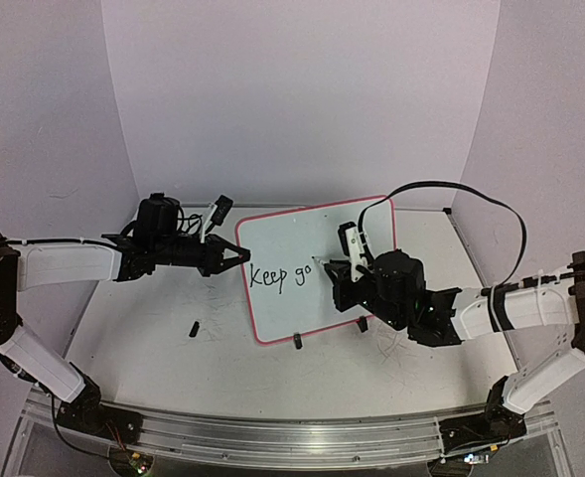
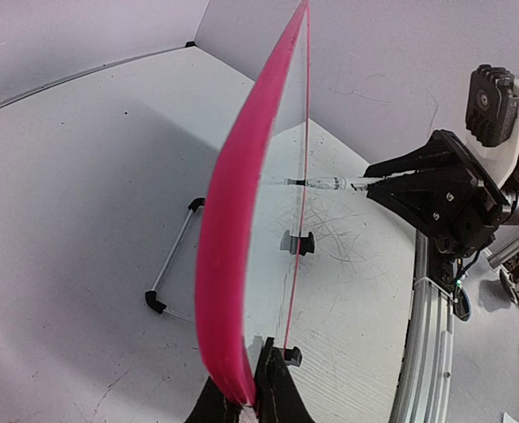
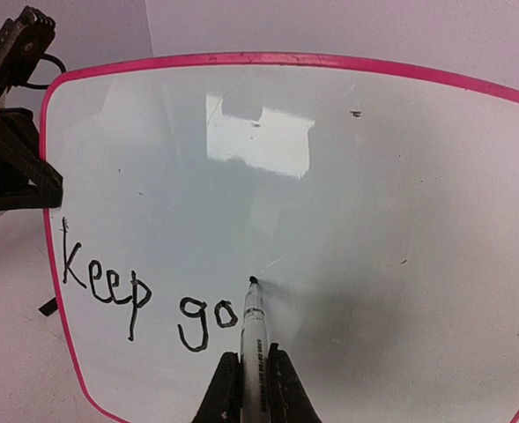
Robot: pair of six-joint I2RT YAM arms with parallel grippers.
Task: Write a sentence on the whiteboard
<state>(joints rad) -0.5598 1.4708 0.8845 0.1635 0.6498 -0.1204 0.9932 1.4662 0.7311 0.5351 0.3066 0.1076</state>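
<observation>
The whiteboard (image 1: 312, 238) with its pink-red border stands tilted at the table's middle. Black handwriting on it reads "Keep go" (image 1: 282, 275), also plain in the right wrist view (image 3: 144, 304). My left gripper (image 1: 240, 254) is shut on the board's left edge; in the left wrist view its jaws clamp the pink rim (image 2: 233, 264) at the gripper (image 2: 248, 397). My right gripper (image 3: 252, 374) is shut on a white marker (image 3: 254, 335), whose black tip touches the board just right of the "o". In the top view the right gripper (image 1: 334, 270) is in front of the board.
A small black piece (image 1: 193, 327) lies on the table left of the board. A black clip foot (image 1: 297, 341) sits at the board's lower edge. A thin wire stand (image 2: 173, 260) lies behind the board. Grey walls enclose the table.
</observation>
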